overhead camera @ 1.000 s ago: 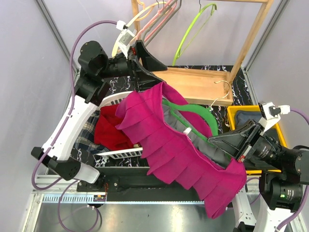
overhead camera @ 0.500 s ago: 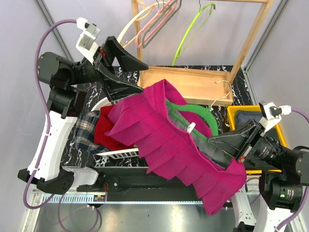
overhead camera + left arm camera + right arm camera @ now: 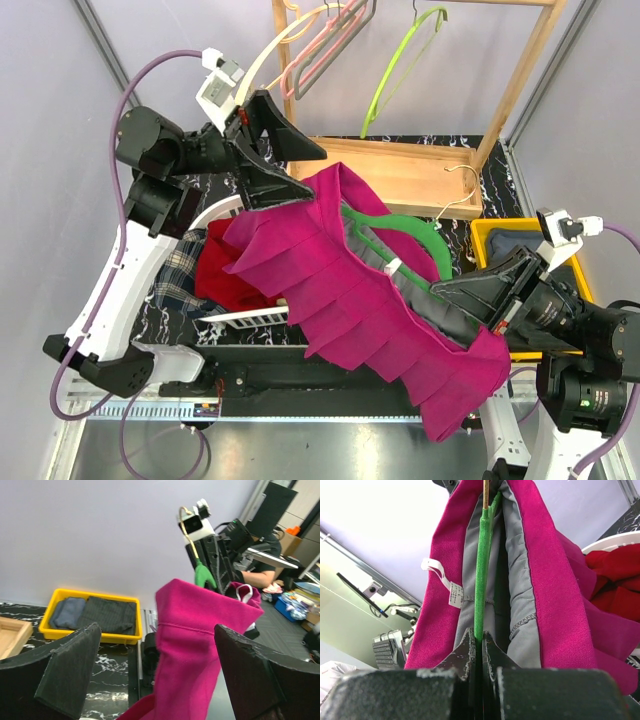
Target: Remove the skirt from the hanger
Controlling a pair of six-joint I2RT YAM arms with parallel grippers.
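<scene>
The task is barely begun, by my reading: the skirt [image 3: 370, 300] is still on the green hanger [image 3: 415, 235], whose bar runs inside the grey-lined waistband. It stretches from the upper centre of the top view down to the lower right.

The right end effector [image 3: 480, 640] is clamped shut on the hanger bar. The left end effector [image 3: 305, 170] stands fully open at the skirt's upper corner, holding nothing. In its wrist view the cloth sits between the fingers [image 3: 75, 665] without touching them. Gripping the fabric and drawing it off the hanger remains.

The wooden rack [image 3: 400, 170] lies just behind that corner, a white basket [image 3: 250, 318] under the skirt at left, and a yellow bin [image 3: 490, 235] beside the right arm. The freest room looks to be at the front, lower centre-left.
</scene>
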